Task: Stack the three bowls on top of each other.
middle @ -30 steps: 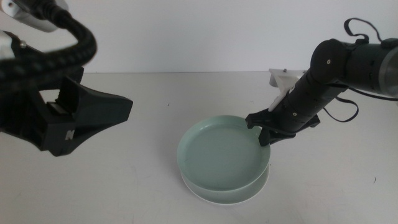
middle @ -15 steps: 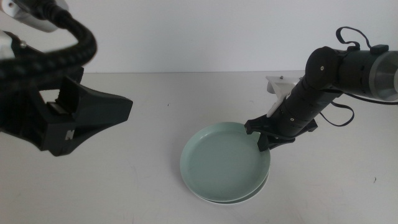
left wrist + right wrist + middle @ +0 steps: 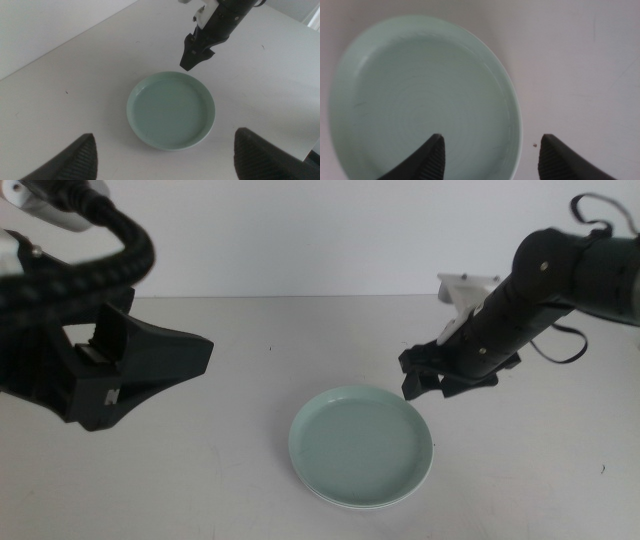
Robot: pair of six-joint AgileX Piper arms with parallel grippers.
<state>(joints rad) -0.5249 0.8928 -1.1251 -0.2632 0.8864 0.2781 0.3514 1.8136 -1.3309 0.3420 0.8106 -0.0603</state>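
One mint bowl point(image 3: 361, 458) is all you can make out fully on the table point(image 3: 240, 360); it sits on top, and only a thin pale edge of another bowl point(image 3: 345, 502) peeks out beneath its near rim. You cannot tell from these views how many dishes lie under it. Your right tool point(image 3: 428, 378) hangs just beyond the mint bowl's far right rim, above the table and clear of the dish, its jaws spread wide with nothing between them. From its wrist camera you look straight down onto the mint bowl's rim. Your left tool point(image 3: 205, 352) waits well off to the left, raised, jaws set wide apart and empty, with the stack in plain sight below it.
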